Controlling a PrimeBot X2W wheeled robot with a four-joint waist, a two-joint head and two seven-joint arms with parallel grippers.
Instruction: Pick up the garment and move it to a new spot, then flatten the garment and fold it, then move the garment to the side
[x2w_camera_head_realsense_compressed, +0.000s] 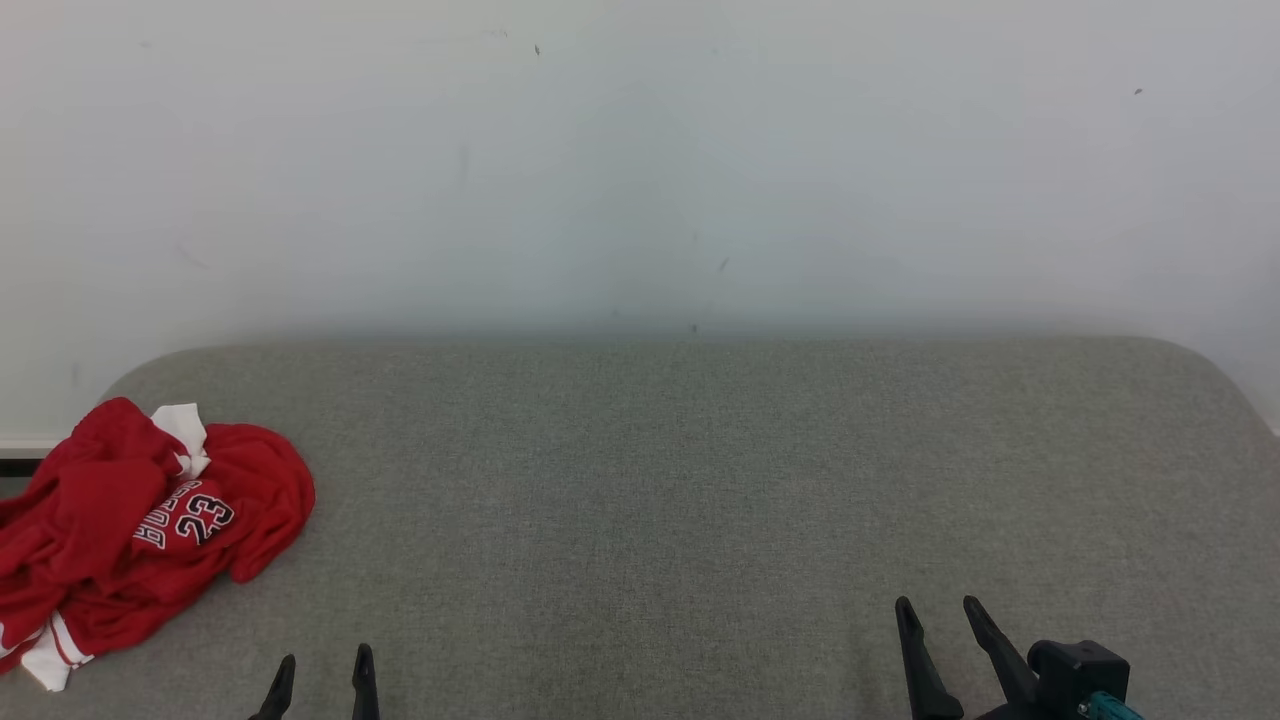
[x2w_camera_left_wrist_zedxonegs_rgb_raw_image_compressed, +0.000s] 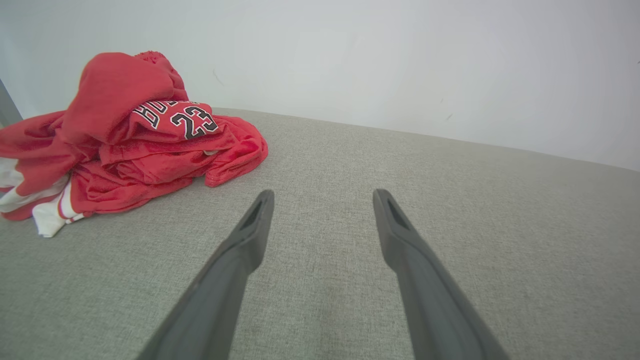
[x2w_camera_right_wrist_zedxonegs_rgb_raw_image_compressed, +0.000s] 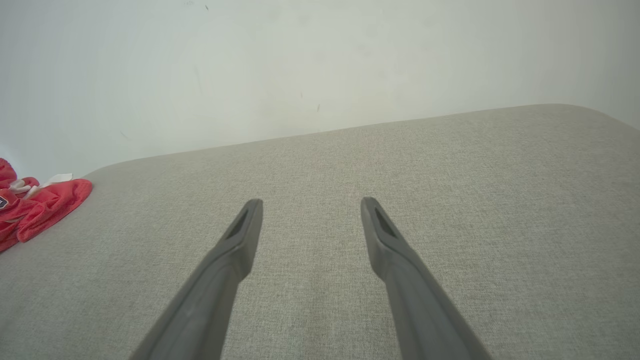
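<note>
Nearest you, at the bottom of the head view: left gripper (x2w_camera_head_realsense_compressed: 325, 655) and right gripper (x2w_camera_head_realsense_compressed: 938, 602), the fingers of each spread wide and holding nothing, over grey fabric. Both wrist views show the same wide gap between the fingers. Legible writing: the number 23 (x2w_camera_head_realsense_compressed: 205, 520), black outlined in white, on the crumpled red jersey (x2w_camera_head_realsense_compressed: 150, 520). The arched lettering above it is folded and only partly readable. Jersey position: far left of the grey fabric-covered worktop (x2w_camera_head_realsense_compressed: 650, 480), well apart from both grippers, with white striped trim (x2w_camera_head_realsense_compressed: 55, 655) at its near end. The worktop's far corners are rounded, and a white wall (x2w_camera_head_realsense_compressed: 640, 150) closes its far edge. You have open fabric from the jersey across to the right edge.
</note>
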